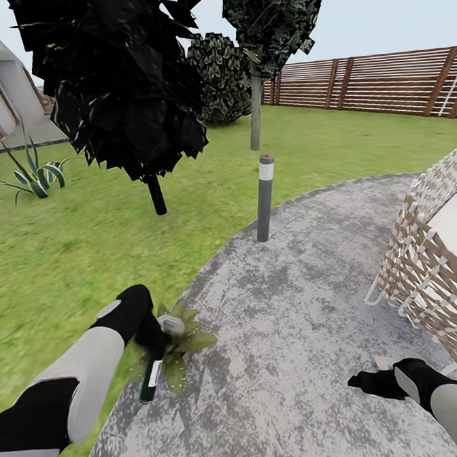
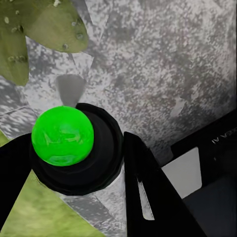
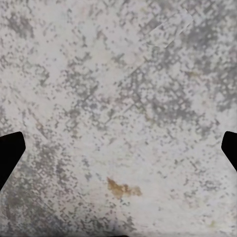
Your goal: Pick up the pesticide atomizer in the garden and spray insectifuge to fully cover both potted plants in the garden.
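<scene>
At patio edge, pesticide atomizer (image 1: pixel 152 378) hangs clenched in left claw (image 1: pixel 155 348), beside potted plant (image 1: pixel 184 341), so spraying step looks underway; next needs nozzle aimed over leaves. Right claw (image 1: pixel 365 382) released, idle over grey patio (image 1: pixel 295 305); lawn (image 1: pixel 66 246), bollard lamp (image 1: pixel 265 197), fence (image 1: pixel 382 81) beyond

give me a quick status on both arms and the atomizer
Left gripper shut on pesticide atomizer, held beside potted plant. Right gripper open, empty, over the patio. Nothing in the way.
</scene>
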### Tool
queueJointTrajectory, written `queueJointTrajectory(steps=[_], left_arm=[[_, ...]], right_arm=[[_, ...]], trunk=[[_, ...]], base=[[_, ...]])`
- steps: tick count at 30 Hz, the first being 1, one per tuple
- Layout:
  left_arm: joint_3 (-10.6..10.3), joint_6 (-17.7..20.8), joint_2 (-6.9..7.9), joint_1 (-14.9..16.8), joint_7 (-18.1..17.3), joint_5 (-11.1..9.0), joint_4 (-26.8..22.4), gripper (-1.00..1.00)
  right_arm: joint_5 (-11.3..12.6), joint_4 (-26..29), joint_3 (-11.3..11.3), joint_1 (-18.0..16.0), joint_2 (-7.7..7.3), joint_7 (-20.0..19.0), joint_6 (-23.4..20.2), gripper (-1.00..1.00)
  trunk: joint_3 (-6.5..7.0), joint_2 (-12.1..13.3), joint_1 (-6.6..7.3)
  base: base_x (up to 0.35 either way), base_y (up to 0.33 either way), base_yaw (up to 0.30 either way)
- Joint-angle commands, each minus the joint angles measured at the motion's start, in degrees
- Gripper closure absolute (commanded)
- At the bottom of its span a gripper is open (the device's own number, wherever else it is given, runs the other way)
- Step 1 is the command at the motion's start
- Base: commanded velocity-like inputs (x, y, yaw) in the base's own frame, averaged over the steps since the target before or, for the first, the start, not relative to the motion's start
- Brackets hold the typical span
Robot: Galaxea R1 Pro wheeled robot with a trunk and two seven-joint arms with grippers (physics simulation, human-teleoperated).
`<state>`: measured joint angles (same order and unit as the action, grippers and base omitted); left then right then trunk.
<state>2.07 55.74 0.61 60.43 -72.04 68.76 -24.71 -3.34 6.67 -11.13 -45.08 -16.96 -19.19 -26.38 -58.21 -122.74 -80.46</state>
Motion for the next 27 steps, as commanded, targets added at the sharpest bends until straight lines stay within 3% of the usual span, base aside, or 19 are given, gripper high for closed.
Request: queueJointTrajectory(steps=[1,8,20,27], left_arm=[[0.2,0.4,-0.03,0.4,-0.9,0.6,-0.1,1.0],[0.2,0.4,-0.08,2.3,-3.3,0.6,-0.1,1.0],[0.1,0.4,-0.47,2.5,-4.0,0.7,0.2,1.0],[-0.1,0.4,-3.26,2.5,-4.1,0.8,0.5,1.0]], right_arm=[[-0.4,0.1,-0.4,0.0,0.0,-0.2,-0.3,-1.0],[-0.4,0.1,-0.4,0.0,0.0,-0.2,-0.3,-1.0],[-0.4,0.1,-0.4,0.0,0.0,-0.2,-0.3,-1.0],[-0.4,0.1,-0.4,0.0,0.0,-0.1,-0.3,-1.0]], trunk=[[-0.05,0.0,0.01],[-0.05,0.0,0.01],[-0.05,0.0,0.01],[-0.05,0.0,0.01]], base=[[0.0,0.0,0.0],[0.0,0.0,0.0],[0.0,0.0,0.0],[0.0,0.0,0.0]])
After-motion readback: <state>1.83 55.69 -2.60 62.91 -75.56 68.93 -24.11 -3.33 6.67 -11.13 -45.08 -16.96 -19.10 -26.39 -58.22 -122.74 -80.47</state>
